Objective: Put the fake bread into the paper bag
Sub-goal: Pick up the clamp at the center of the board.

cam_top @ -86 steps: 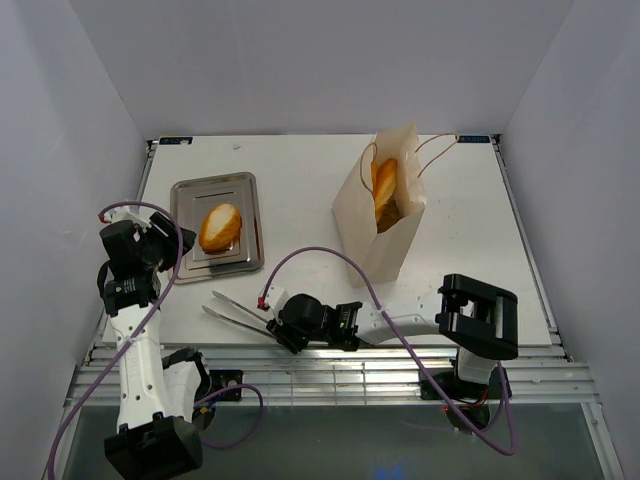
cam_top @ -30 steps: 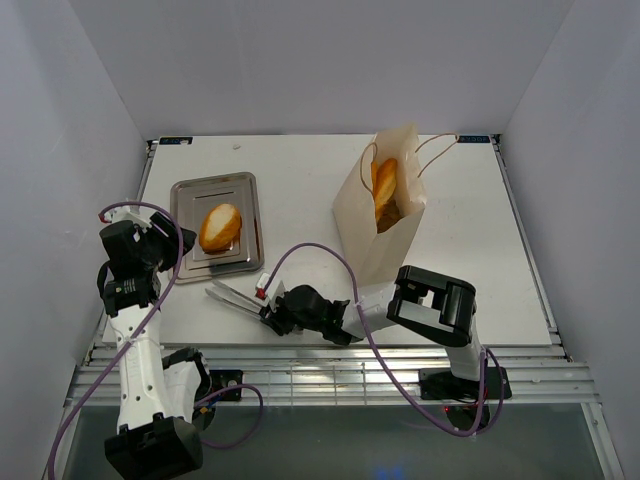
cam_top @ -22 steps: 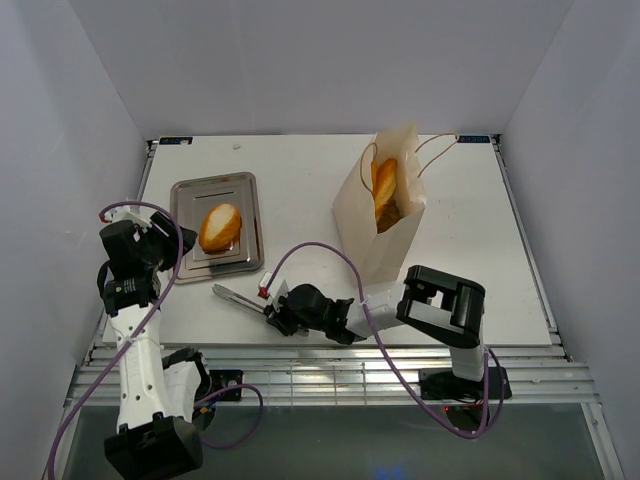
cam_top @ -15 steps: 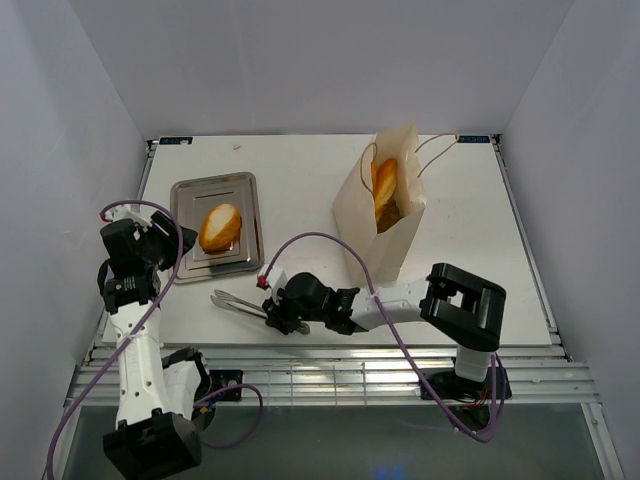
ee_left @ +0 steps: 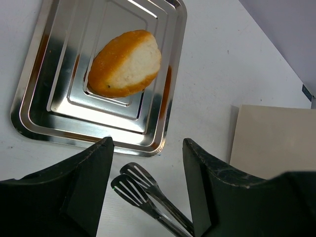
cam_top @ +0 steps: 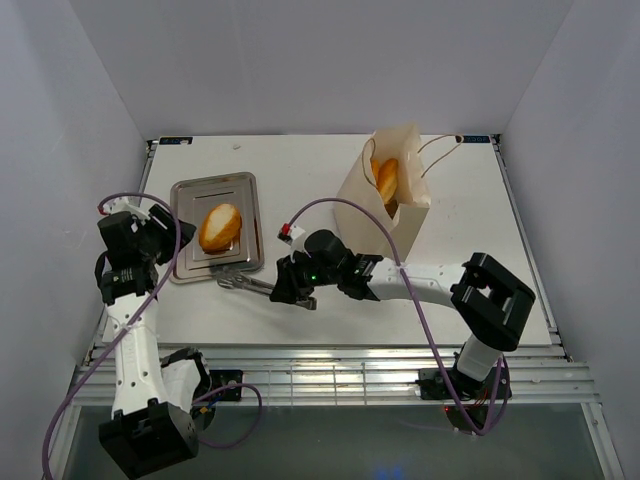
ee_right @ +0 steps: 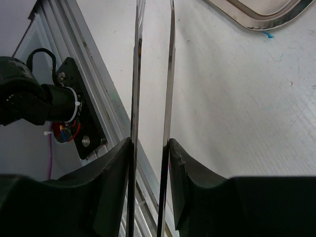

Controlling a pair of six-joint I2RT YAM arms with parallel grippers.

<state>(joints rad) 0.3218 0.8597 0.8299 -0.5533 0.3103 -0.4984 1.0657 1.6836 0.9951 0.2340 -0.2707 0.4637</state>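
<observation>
One golden oval roll of fake bread (cam_top: 220,227) (ee_left: 126,69) lies in the steel tray (cam_top: 185,195) (ee_left: 29,123) at the left. More fake bread (cam_top: 387,180) stands inside the cream paper bag (cam_top: 360,205) (ee_left: 269,136) at the back right. My right gripper (cam_top: 288,288) (ee_right: 149,145) is shut on silver tongs (cam_top: 245,284) (ee_right: 136,74) (ee_left: 143,190). It holds them level, with their tips just off the tray's near corner. My left gripper (cam_top: 168,243) (ee_left: 148,143) hangs open beside the tray's left edge, with nothing held.
The tray's corner (ee_right: 256,12) shows at the top of the right wrist view. Metal rails (cam_top: 330,370) run along the table's near edge. White walls close in three sides. A purple cable (cam_top: 330,205) arcs over the right arm near the bag.
My right arm has carried the tongs away from the near edge, toward the tray's near corner. The bag has shifted slightly. The left arm has barely moved.
</observation>
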